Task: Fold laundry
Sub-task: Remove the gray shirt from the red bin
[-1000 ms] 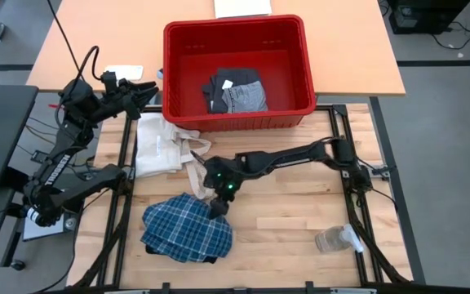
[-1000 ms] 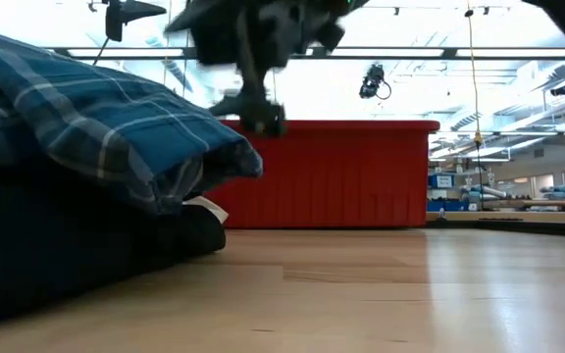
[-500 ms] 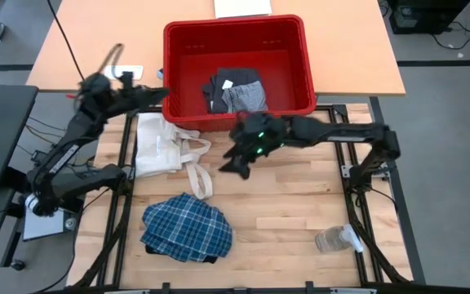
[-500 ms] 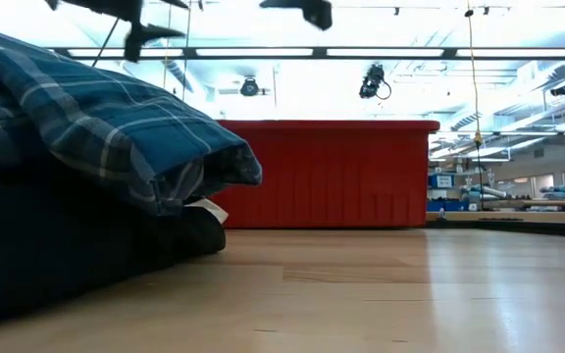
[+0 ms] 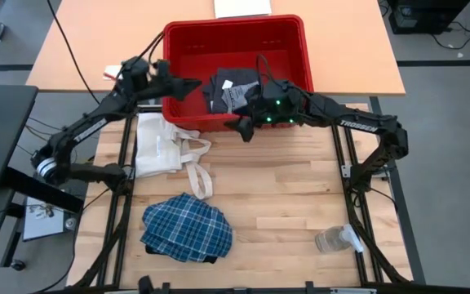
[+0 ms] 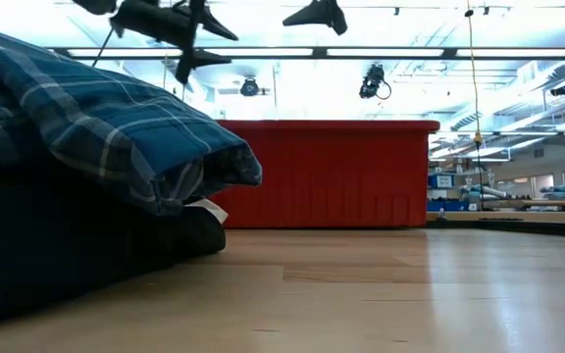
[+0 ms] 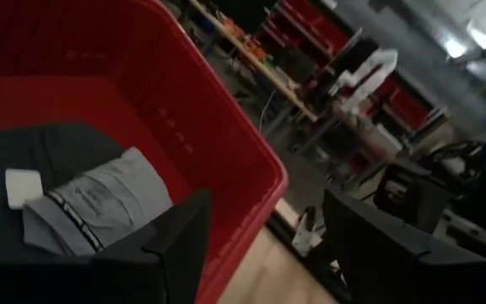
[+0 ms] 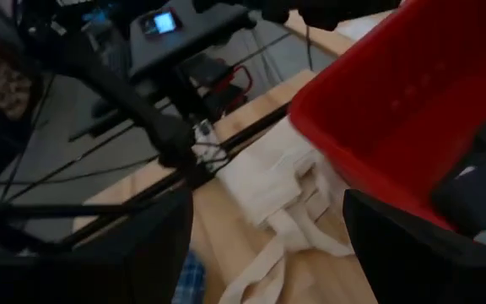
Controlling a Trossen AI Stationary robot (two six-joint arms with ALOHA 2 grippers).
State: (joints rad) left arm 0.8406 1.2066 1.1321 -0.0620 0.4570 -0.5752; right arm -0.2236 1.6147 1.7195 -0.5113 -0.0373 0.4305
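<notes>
One plaid shirt [image 5: 188, 229] lies folded on the table. The dark piece [image 5: 235, 92] waits in the red bin [image 5: 304, 57]. Left gripper [image 5: 192, 85] and right gripper [image 5: 241, 126] hang open, empty, at the bin.

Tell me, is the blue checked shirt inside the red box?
No, the blue checked shirt lies on the wooden table, away from the red box.

The wooden table [image 5: 284, 204] carries the plaid shirt [image 5: 188, 229], tote bag [image 5: 160, 145], red bin [image 5: 237, 119] and plastic bottle [image 5: 337, 238].
</notes>
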